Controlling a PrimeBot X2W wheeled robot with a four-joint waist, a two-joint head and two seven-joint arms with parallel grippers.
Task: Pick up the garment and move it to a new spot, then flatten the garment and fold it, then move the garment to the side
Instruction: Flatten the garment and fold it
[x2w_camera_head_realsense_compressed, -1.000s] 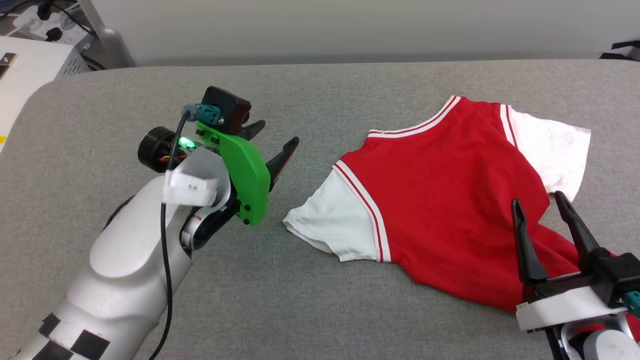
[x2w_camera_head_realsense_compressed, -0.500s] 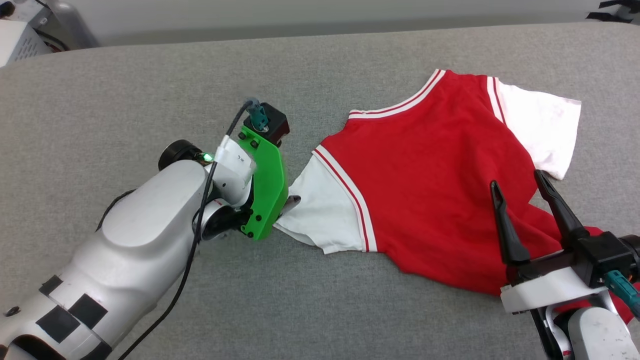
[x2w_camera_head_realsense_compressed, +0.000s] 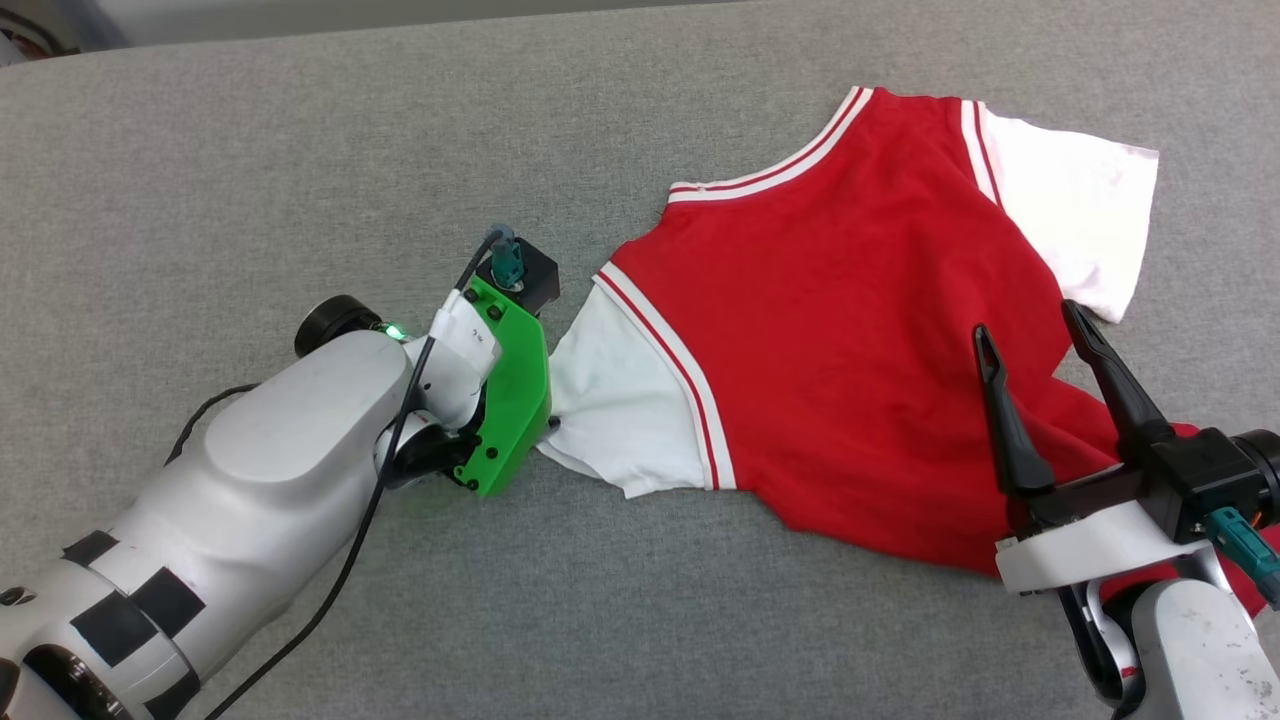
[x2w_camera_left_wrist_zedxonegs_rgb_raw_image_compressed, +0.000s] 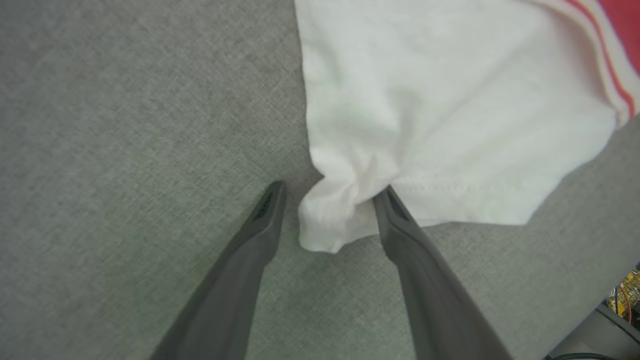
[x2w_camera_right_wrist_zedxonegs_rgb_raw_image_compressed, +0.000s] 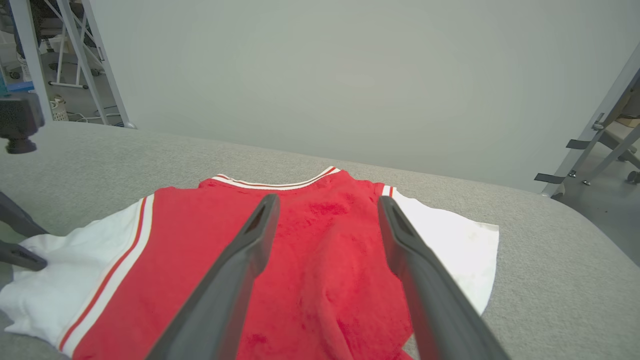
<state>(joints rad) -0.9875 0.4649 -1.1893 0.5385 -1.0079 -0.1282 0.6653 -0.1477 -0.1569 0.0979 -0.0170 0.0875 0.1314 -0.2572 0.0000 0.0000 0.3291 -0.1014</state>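
So, L gripper (x2w_camera_left_wrist_zedxonegs_rgb_raw_image_compressed: 330, 189) is right at it — jaws wide apart, straddling the bunched corner of the white sleeve (x2w_camera_left_wrist_zedxonegs_rgb_raw_image_compressed: 450, 100), nothing pinched yet. R gripper (x2w_camera_head_realsense_compressed: 1030, 322) hovers spread, empty, over the garment (x2w_camera_head_realsense_compressed: 850, 330) — lying on the grey surface (x2w_camera_head_realsense_compressed: 300, 150), collar (x2w_camera_head_realsense_compressed: 760, 180) at the far end. Hem's hidden behind the R arm (x2w_camera_head_realsense_compressed: 1190, 640).

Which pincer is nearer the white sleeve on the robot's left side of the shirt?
Left. The left pincer straddles the bunched corner of that white sleeve, jaws open. The right pincer is over the shirt's red body, toward the other sleeve.
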